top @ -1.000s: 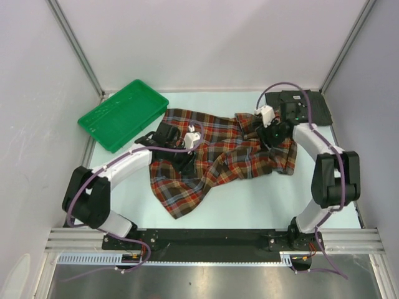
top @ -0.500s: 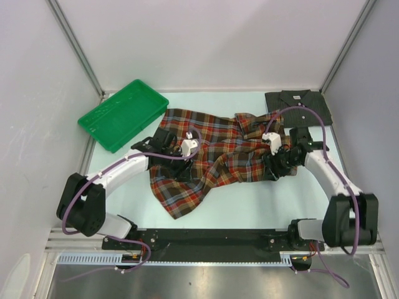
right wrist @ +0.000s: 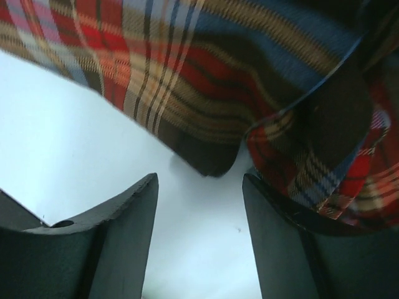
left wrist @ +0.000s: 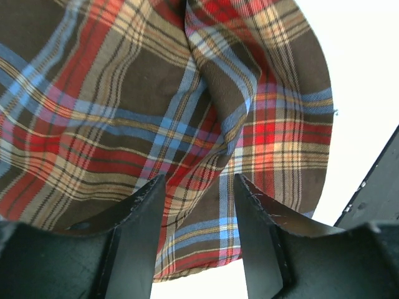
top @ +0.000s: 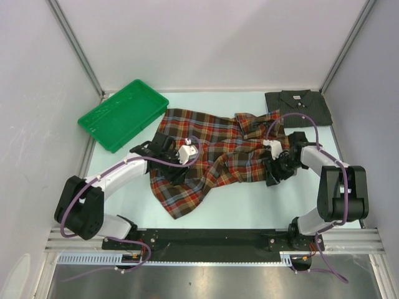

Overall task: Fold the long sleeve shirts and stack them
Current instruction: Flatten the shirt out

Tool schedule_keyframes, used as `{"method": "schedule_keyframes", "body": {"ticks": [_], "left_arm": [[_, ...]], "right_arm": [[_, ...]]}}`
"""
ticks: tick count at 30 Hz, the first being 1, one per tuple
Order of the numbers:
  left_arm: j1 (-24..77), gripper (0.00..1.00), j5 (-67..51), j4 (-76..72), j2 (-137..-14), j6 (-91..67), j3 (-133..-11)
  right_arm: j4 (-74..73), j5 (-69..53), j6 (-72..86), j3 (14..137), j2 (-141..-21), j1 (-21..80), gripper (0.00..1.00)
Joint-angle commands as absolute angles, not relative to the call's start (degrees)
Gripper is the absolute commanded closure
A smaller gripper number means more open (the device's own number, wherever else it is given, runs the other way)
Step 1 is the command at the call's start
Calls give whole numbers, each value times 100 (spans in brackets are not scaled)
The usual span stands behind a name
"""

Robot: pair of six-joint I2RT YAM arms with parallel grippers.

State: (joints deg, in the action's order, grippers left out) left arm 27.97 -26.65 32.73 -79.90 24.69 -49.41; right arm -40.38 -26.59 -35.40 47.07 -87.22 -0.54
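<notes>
I am looking at a pale mint table [top: 249, 199] boxed in by plain white walls [top: 218, 43], with a green tray [top: 123, 114] sitting tilted at its far left. The plaid shirt [top: 212, 146] is lying crumpled just right of the tray, showing red, brown and navy checks in loose creases. The grey shirt [top: 298, 103] is resting flat and compact well to the right of the tray. The left gripper [left wrist: 198, 187] is hanging released over plaid cloth. The right gripper [right wrist: 199, 187] is gaping at the shirt's hem, grasping nothing.
</notes>
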Motion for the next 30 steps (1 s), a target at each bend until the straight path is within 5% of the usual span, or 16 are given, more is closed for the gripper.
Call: {"method": "schedule_keyframes", "body": {"ticks": [1, 4, 7, 12, 19, 28, 30], "left_arm": [[2760, 46, -2619, 3243, -7840, 2655, -4843], [2760, 46, -2733, 3287, -7849, 2593, -4878], [2760, 46, -2637, 3313, -7822, 2715, -4860], [2838, 39, -2689, 3392, -7770, 3005, -4782], [3963, 32, -2146, 3165, -7427, 3155, -4193], [4860, 32, -1398, 2988, -7479, 3682, -3674], [4904, 38, -1336, 3067, -7602, 3735, -3639]], "right_arm": [[-3305, -2583, -3297, 4798, -9000, -18, 36], [-3278, -2908, -3095, 5000, -9158, 156, 36], [-3559, -3164, -3120, 5159, -9123, 255, 53], [-4613, -3577, -3225, 5448, -8579, 149, 100], [-5852, -3946, -3436, 6037, -7314, 70, 100], [-6951, -3798, -4068, 6592, -6329, 140, 100], [-6926, -3535, -4087, 6487, -6206, 176, 100]]}}
